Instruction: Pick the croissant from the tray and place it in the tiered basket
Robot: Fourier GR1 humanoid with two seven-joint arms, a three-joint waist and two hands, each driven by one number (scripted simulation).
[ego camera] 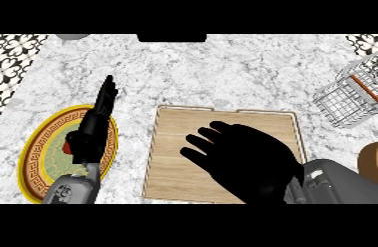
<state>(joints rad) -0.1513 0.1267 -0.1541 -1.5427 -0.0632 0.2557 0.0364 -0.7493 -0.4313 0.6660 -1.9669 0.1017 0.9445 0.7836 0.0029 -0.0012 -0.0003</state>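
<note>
A light wooden tray point(170, 156) lies on the counter's middle. My right hand point(247, 163) hovers over it, palm down, its fingers point(198, 141) spread and pointing to the upper left; nothing shows between them. No croissant is visible; the hand covers much of the tray and hides whatever lies below it. The wire tiered basket point(345, 98) stands at the right edge, beyond the tray's far right corner. My left hand point(94, 123) rests open at the left, seen edge-on with straight fingers pointing away, above a round plate.
A yellow-rimmed patterned plate point(37, 158) lies left of the tray, with a small red thing point(68, 147) beside my left hand. A brown object point(368, 161) shows at the right edge. A dark block point(171, 37) sits at the counter's far edge.
</note>
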